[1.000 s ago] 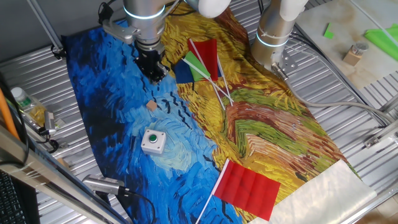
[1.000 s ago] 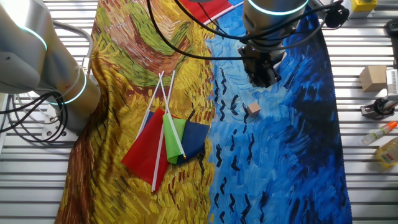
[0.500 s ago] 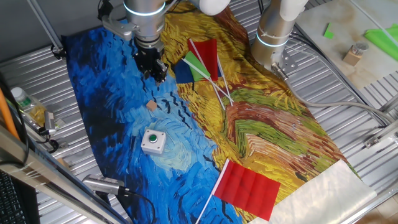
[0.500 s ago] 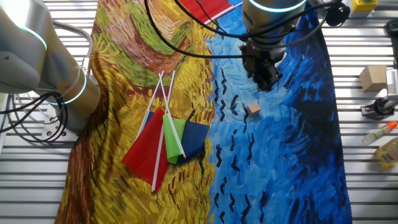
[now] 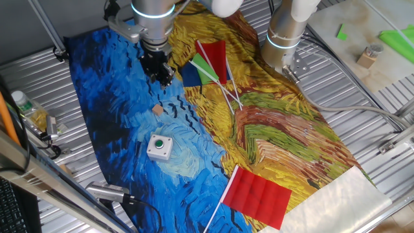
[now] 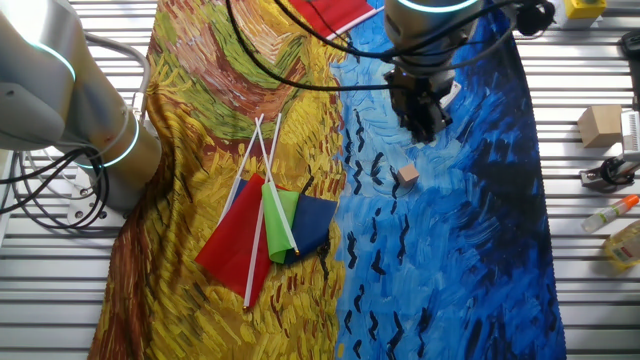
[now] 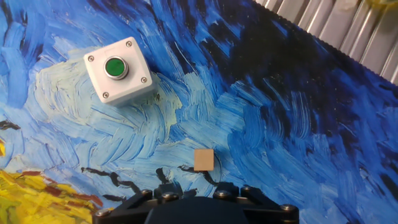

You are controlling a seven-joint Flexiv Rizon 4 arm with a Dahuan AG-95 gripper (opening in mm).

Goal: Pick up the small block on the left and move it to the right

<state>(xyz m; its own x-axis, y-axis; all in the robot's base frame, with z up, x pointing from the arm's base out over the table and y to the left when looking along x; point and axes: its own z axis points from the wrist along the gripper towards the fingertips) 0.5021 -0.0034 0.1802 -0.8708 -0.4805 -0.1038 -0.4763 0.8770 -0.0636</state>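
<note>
The small block point(image 5: 157, 110) is a tiny tan wooden cube lying on the blue part of the painted cloth. It also shows in the other fixed view point(image 6: 406, 177) and low in the hand view point(image 7: 203, 160). My gripper point(image 5: 162, 76) hangs above the cloth, a short way behind the block and apart from it. In the other fixed view the gripper point(image 6: 424, 128) tapers to a narrow tip and holds nothing. In the hand view only the gripper's dark base shows along the bottom edge; the fingertips are out of view.
A white box with a green button point(image 5: 159, 147) sits in front of the block, also in the hand view point(image 7: 119, 70). Small flags point(image 5: 208, 65) lie right of the gripper and a red flag point(image 5: 259, 194) at the front. A second arm's base point(image 5: 284, 39) stands behind. A larger wooden block point(image 6: 600, 125) lies off the cloth.
The gripper has drifted slightly up and back, away from the block. The block and the other things have not moved.
</note>
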